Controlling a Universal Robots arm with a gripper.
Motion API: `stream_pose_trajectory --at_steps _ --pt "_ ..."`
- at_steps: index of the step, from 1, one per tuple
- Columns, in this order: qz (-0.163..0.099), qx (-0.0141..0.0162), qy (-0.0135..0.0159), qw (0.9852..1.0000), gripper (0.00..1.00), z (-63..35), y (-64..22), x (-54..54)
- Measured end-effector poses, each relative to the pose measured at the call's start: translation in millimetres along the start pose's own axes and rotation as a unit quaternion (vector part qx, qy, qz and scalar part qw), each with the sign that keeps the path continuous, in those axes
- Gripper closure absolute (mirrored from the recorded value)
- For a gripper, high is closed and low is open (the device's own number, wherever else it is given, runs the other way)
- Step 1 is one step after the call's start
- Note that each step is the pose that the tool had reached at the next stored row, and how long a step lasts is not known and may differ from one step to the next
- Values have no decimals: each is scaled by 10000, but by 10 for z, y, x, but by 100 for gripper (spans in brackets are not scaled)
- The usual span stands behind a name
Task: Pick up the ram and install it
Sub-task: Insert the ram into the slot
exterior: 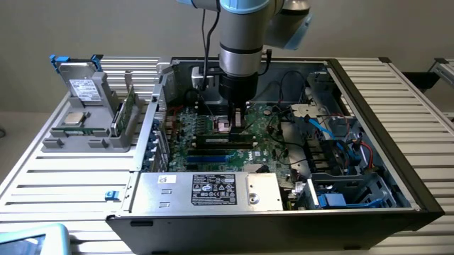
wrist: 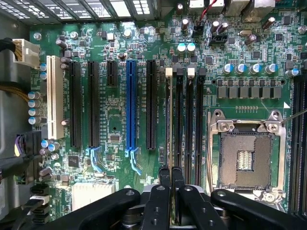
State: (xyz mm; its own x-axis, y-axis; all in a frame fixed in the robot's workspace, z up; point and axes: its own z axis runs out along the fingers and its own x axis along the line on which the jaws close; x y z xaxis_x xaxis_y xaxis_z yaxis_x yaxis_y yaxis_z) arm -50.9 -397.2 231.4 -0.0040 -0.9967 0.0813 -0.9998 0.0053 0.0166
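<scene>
Exterior view: my gripper [exterior: 237, 121] is down inside the open case [exterior: 369, 106], its tip just above the motherboard [exterior: 212, 154], near the middle of the board. On the counter [exterior: 64, 180] at this view's left, a grey rack [exterior: 78, 141] holds a green board [exterior: 124, 114] on edge, well apart from me.

Wrist view: I look straight down on the motherboard. My fingers [wrist: 164, 179] are drawn almost together. Between them runs a thin pale edge that I take for the ram [wrist: 169, 139]. It lies along the first of the memory slots [wrist: 180, 120], between the blue slot [wrist: 130, 105] and the open socket [wrist: 244, 158]. So I judge that I am clamped on the ram, with it lined up on that slot. I cannot tell whether it is already partly in or just above.

The pick looks done, and the step in hand is the seating. That calls for the stick to stay square to the slot from end to end. The pressure must go straight down and even, with no twist, so both end latches can catch.
</scene>
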Motion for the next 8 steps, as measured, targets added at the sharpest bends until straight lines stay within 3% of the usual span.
stream_pose_trajectory --at_steps 8 --pt "1 3 0 10000 87 11 6 -1"
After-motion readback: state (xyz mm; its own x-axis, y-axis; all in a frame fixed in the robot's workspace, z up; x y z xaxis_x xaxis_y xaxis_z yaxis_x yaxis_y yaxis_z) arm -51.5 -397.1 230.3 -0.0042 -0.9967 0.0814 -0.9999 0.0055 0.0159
